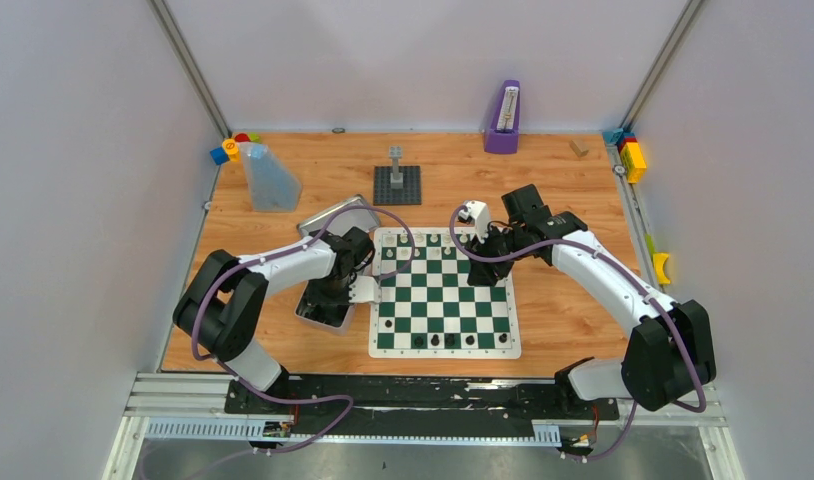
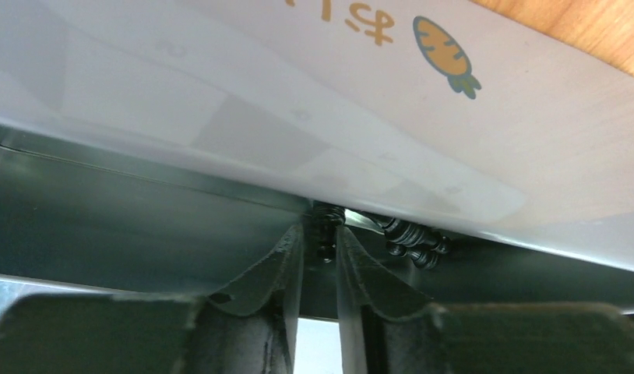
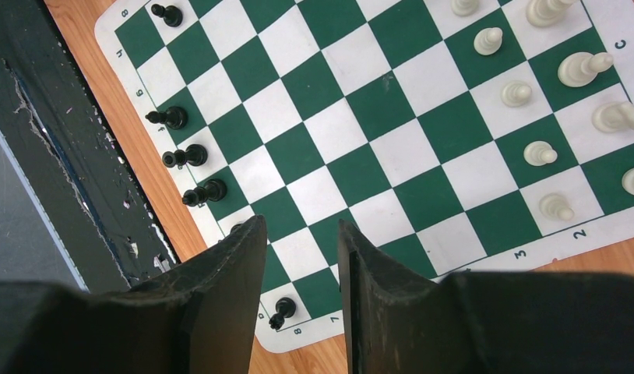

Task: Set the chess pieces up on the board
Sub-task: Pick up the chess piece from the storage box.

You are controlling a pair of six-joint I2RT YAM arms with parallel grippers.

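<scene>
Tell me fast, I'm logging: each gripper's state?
Left gripper: narrow around a black piece in the tin; grip cannot be told.
Right gripper: open, empty, over the board.

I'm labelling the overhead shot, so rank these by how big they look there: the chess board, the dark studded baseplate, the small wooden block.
Largest: chess board
Then: dark studded baseplate
Smallest: small wooden block

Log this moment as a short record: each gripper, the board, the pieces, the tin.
left gripper: inside the metal tin, fingers either side of a black chess piece; grip uncertain
right gripper: open, nothing between the fingers, over the board
board: flat, middle squares bare
white pieces: two rows on one side
black pieces: several along the opposite edge row
tin contents: spare black pieces beside the left gripper
</scene>
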